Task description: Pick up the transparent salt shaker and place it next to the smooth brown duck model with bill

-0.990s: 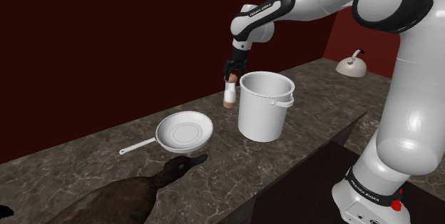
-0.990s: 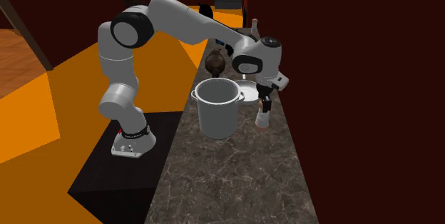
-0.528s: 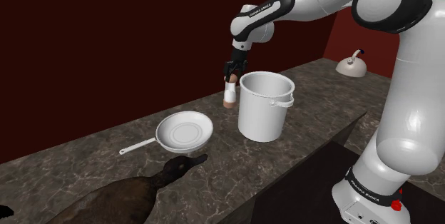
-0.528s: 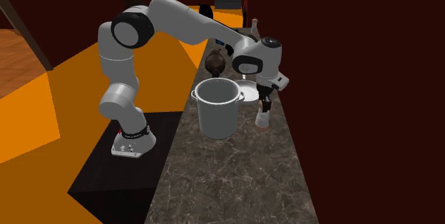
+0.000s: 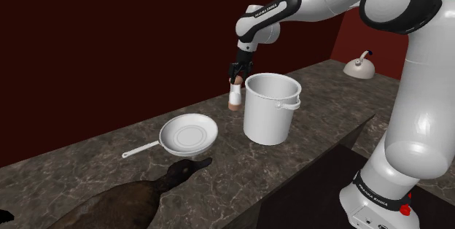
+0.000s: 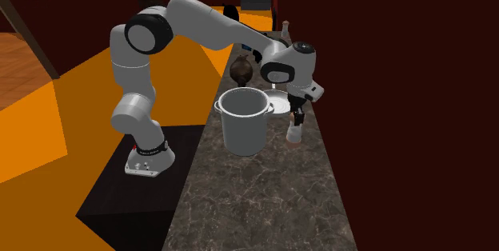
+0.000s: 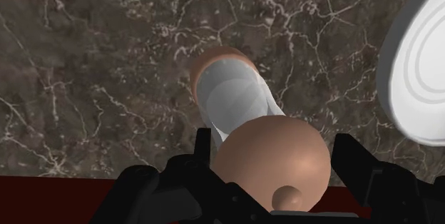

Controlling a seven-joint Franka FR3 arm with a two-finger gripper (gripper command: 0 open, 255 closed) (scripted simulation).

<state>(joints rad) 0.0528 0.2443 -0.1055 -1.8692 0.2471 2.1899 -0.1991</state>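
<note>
Dark red walls closed in a dark, white-veined marble countertop (image 5: 321, 111), and in the second exterior view an orange floor (image 6: 48, 129) ran alongside it. The white Franka arm (image 5: 328, 1) reached from its stand (image 5: 379, 198) up and toward the shoulder view's left, its wrist bent so that the black gripper (image 5: 235, 82) pointed straight down.

The salt shaker (image 5: 234, 98), a clear body with a brown cap and a brown base, stood upright with its base on the countertop. It was just beside a tall white pot (image 5: 270, 111), on that pot's left in the shoulder view and toward the back edge of the counter. In the wrist view the gripper (image 7: 278, 155) had one black finger on either side of the shaker's rounded brown cap and close against it, pinching the shaker at its top. The clear body ran down from the cap to the marble.

A white frying pan (image 5: 189, 134) lay on the counter with its handle toward the shoulder view's left, between the shaker and the smooth brown duck (image 5: 146, 191). The duck lay at the near end of the counter, its dark bill toward the pan, well apart from the shaker. A white kettle (image 5: 359, 66) sat at the counter's far end in the shoulder view.
</note>
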